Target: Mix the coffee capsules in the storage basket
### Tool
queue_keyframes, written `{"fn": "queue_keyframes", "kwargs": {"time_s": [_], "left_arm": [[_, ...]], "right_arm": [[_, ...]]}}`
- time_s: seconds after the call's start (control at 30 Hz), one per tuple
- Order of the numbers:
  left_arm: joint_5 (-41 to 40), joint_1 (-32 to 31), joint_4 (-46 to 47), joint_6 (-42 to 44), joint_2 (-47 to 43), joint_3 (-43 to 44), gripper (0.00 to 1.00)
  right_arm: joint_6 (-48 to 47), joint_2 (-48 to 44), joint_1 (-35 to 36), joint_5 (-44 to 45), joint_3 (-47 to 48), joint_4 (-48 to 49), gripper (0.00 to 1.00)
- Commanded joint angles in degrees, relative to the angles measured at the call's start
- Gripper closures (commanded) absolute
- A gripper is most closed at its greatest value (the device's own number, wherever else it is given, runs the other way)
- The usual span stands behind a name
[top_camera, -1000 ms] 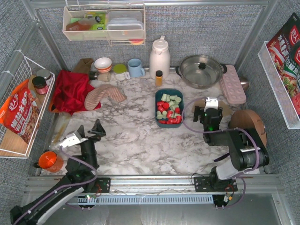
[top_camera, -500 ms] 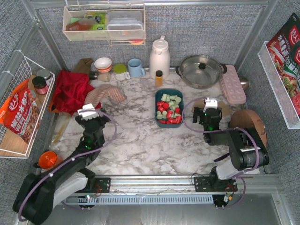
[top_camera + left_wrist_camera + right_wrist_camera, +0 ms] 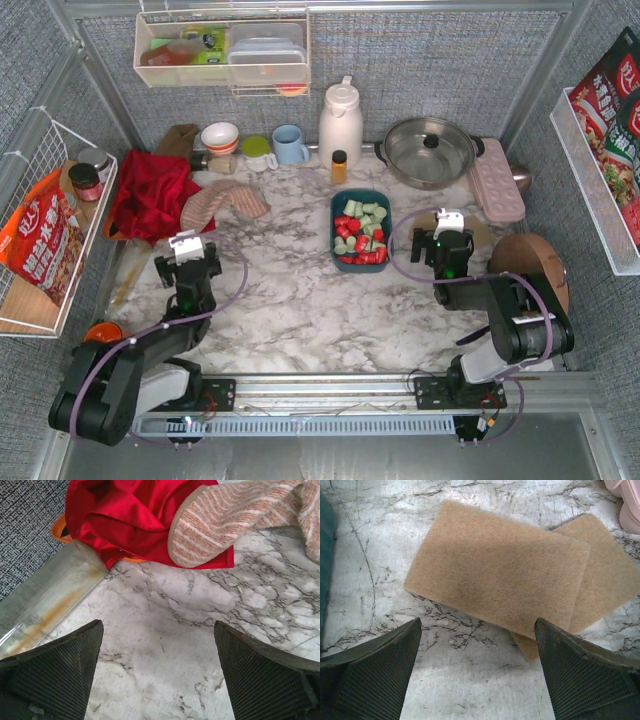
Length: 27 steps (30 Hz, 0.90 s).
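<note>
- Top view: the storage basket [image 3: 335, 225] sits on the marble counter [image 3: 290, 300], past the middle and a bit to the right. Its long side runs from the near edge toward the back wall. Its open top faces up.
- The coffee capsules [image 3: 361, 232] lie in a heap inside it. Red ones and pale green ones sit side by side, tipped many ways.
- The left end effector [image 3: 186, 252] is over the left part of the counter, well apart from the basket.
- The right end effector [image 3: 448, 228] is near the right side of the basket and does not touch it.
- Left wrist view: the two black fingers stand wide apart over bare marble, with nothing between them. Ahead lie a red cloth [image 3: 125, 515] and a striped mitt [image 3: 235, 525], and the mitt rests partly on the cloth.
- Right wrist view: the fingers here are wide apart and empty too. Below and ahead lie two tan pads [image 3: 495, 565], one partly on top of the other. A dark teal edge of the basket shows at the far left.
</note>
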Motion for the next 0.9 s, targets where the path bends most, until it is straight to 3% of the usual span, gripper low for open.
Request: {"fn": "queue_keyframes", "kwargs": {"time_s": [0.0,0.13,0.27,0.47,0.57,0.6,0.7,0.87], "left_arm": [[1.8,0.5,11.3,2.6,2.8,-1.4,0.00],[2.5,1.5,38.3,12.1,13.8,-5.9,0.00],[16.1,10.7,58.6,6.0,27.2,-9.6,0.01],[16.9,15.3,54.8,2.1,28.7,-5.7,0.00],[14.9,17.2,31.7,-1.6,25.0,3.5,0.01],[18.2,18.8,30.8,-3.0,24.3,3.3,0.01],[17.5,19.3,35.1,-3.1,25.5,2.3,0.01],[17.6,19.2,34.6,-3.2,25.3,2.4,0.01]], "right_arm": [[0.3,-0.2,0.1,-0.2,0.3,0.9,0.01],[0.3,-0.2,0.1,-0.2,0.3,0.9,0.01],[0.2,-0.2,0.2,-0.1,0.3,1.0,0.01],[0.1,-0.2,0.2,0.0,0.2,1.0,0.01],[0.1,-0.1,0.3,0.0,0.3,0.9,0.01],[0.1,-0.1,0.3,0.0,0.3,1.0,0.01],[0.2,-0.1,0.3,0.0,0.3,1.1,0.01],[0.3,-0.2,0.1,-0.3,0.3,0.7,0.01]]}}
